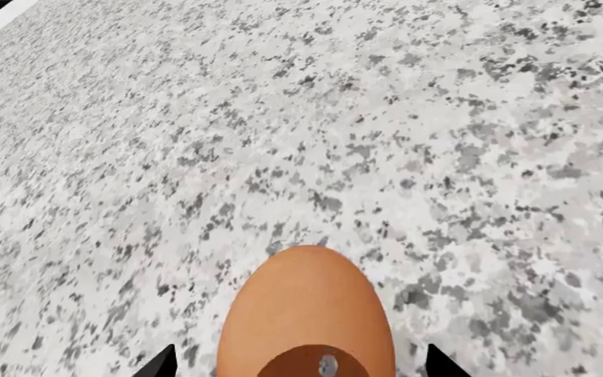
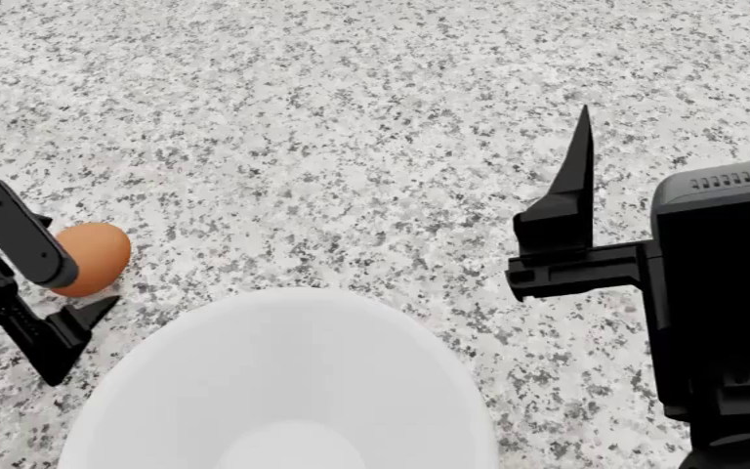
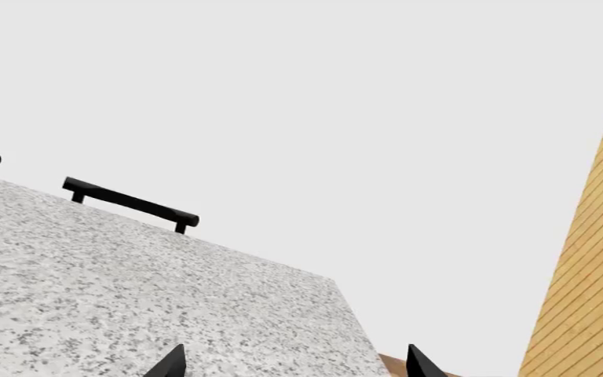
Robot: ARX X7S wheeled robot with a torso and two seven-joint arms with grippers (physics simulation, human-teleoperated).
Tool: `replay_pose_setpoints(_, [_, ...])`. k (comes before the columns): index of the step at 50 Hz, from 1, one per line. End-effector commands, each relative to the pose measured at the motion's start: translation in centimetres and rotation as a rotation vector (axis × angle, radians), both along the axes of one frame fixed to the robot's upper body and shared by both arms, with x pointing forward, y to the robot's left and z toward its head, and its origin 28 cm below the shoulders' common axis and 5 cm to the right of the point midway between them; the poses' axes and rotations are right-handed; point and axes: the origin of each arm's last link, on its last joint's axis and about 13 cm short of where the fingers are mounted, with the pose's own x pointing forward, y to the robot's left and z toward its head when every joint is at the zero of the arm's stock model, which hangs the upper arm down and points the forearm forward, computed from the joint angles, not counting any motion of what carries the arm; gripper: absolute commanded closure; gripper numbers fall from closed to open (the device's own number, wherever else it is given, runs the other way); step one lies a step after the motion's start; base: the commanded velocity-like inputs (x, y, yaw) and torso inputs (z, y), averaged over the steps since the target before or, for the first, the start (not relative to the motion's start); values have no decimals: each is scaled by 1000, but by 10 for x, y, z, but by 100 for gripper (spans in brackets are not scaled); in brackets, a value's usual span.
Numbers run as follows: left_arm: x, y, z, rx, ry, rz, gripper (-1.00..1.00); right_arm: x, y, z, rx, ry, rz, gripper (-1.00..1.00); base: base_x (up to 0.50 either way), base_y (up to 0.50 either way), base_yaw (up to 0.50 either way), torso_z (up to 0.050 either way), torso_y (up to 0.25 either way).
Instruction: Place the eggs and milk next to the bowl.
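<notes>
Left gripper: black, with pointed fingers. In the head view it sits at the left edge of the speckled grey-and-white granite table, with the smooth orange-brown oval egg between its fingertips. In the left wrist view the egg fills the space between the two black fingertips, which show only at the bottom edge of the picture (contact with the shell is not visible). The fingers stand on either side of the egg with a gap visible at each tip; whether they are clamped on it cannot be told.

Right gripper: black, boxy housing, with two long tapered fingers pointing up and spread wide apart, nothing between them. It hangs above the table at the right of the head view. The right wrist view shows its two tips well apart over the table's far edge, with black bar handles beyond and a wood-grain panel to one side.

Large plain white round bowl: matte, smooth inside, sitting on the table at the near centre of the head view. The egg lies near its left rim, apart from it.

Only one egg is in view.
</notes>
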Motion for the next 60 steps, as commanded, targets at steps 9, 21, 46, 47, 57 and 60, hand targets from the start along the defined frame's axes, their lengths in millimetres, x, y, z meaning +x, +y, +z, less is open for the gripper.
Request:
replay_pose_setpoints(9, [9, -7, -10, -8, 28, -21, -100, -3, -3, -2, 5, -11, -16, -100, 0, 0, 0, 0, 0])
replay_pose_setpoints(21, [5, -5, -11, -12, 20, -7, 100, -2, -3, -3, 10, -9, -15, -100, 1, 0, 0, 0, 0])
replay_pose_setpoints(46, [-63, 33, 38, -78, -54, -74, 100, -3, -2, 0, 13, -24, 6, -100, 0, 0, 0, 0, 0])
replay_pose_setpoints(47, [-65, 33, 39, -84, -53, -77, 100, -3, -2, 0, 13, -24, 6, -100, 0, 0, 0, 0, 0])
replay_pose_setpoints(57, [-94, 43, 31, -79, -30, -91, 100, 1, 1, 1, 11, -24, 17, -100, 0, 0, 0, 0, 0])
replay_pose_setpoints(60, [-103, 44, 25, -66, -7, -104, 100, 2, 2, 1, 10, -24, 20, -100, 0, 0, 0, 0, 0])
